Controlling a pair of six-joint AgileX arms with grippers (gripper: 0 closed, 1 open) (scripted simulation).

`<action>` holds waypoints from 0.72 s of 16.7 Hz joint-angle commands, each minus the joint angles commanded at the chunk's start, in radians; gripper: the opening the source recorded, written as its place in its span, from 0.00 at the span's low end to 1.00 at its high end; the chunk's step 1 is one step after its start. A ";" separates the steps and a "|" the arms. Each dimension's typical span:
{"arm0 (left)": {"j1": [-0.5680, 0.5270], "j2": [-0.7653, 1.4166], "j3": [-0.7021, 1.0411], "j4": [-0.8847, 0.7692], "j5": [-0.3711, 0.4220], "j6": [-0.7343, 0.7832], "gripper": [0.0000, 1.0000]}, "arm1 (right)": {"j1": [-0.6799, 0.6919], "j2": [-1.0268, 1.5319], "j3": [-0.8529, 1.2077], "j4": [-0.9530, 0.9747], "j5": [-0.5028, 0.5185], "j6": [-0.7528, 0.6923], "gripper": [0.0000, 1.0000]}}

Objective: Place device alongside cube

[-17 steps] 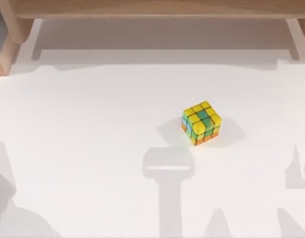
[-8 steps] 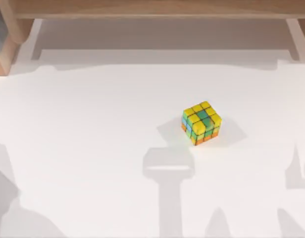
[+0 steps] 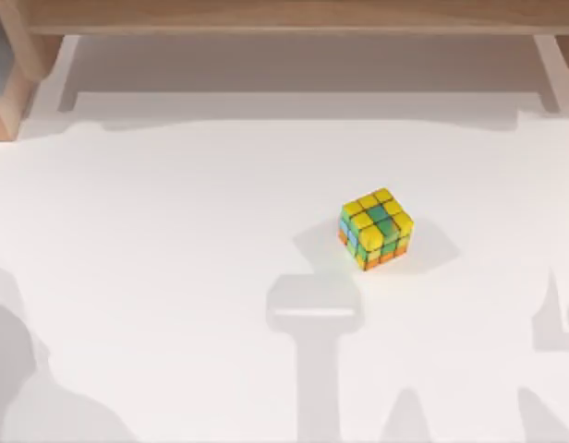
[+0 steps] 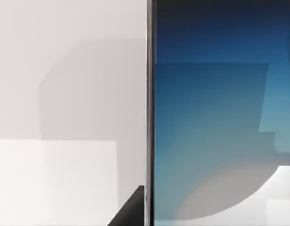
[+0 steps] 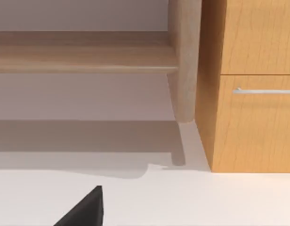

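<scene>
The cube [image 3: 376, 228], mostly yellow with green, blue and orange tiles, sits on the white table [image 3: 174, 240] right of centre. In the left wrist view the device [image 4: 220, 122] is very close, its blue-grey gradient screen bordered by a thin pale edge. A dark part of my left gripper [image 4: 131, 211] lies right beside that edge. A dark part of my right gripper [image 5: 84, 209] hangs over bare table in the right wrist view, facing the wooden furniture.
A wooden shelf frame [image 3: 284, 18] runs along the table's far edge. The right wrist view has a wooden post [image 5: 185, 61] and a cabinet drawer with a metal handle [image 5: 262, 91]. Arm shadows fall on the table's near side.
The shadow at the table's near left corner has shifted and grown slightly. The cube has not moved.
</scene>
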 joint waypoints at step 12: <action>-0.410 0.070 0.489 -0.068 0.004 -0.569 0.00 | 0.000 0.000 0.000 0.000 0.000 0.000 1.00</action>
